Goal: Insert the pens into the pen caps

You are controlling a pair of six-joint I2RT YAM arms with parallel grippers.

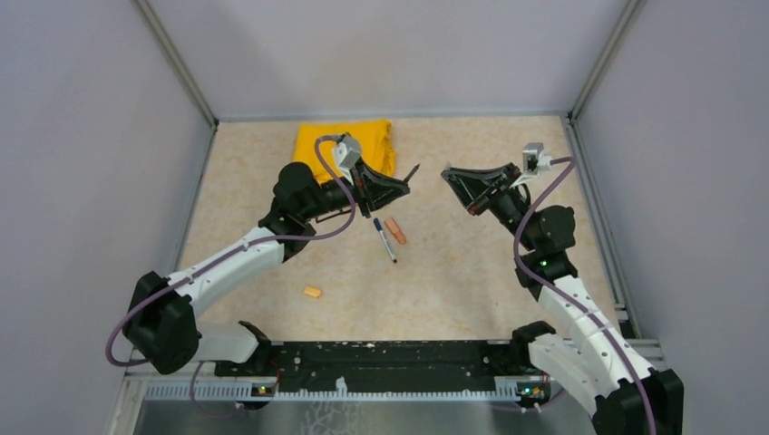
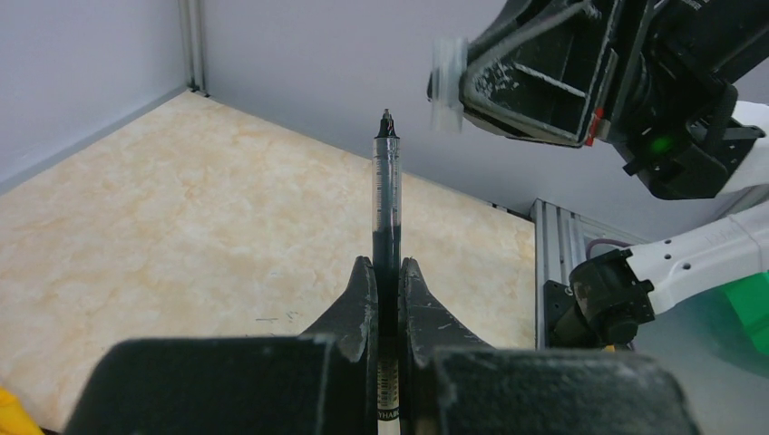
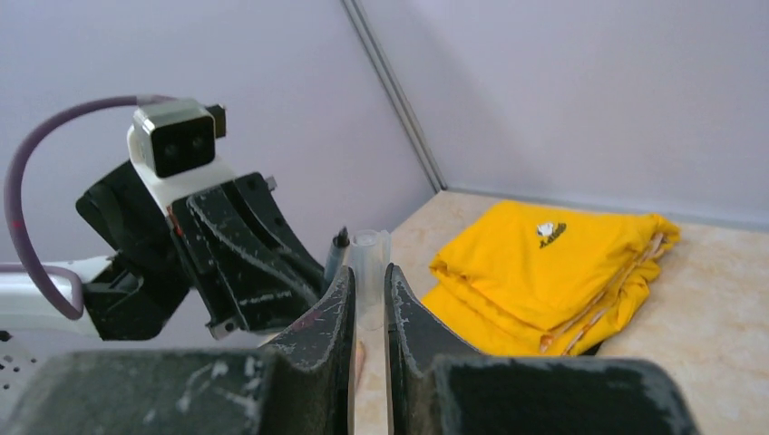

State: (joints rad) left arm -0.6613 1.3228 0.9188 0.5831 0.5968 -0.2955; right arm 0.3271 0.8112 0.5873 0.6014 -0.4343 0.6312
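My left gripper is shut on a thin dark pen, whose tip sticks out toward the right arm. In the top view this left gripper hangs above the table's middle, with the dark pen pointing right. My right gripper is shut on a clear pen cap, open end facing the pen. A short gap separates the pen tip from the cap. The right gripper faces the left one. On the table lie a thin white pen, an orange marker and a small orange cap.
A folded yellow cloth lies at the back of the table, behind the left gripper. Grey walls close in the left, back and right sides. A black rail carrying the arm bases runs along the near edge.
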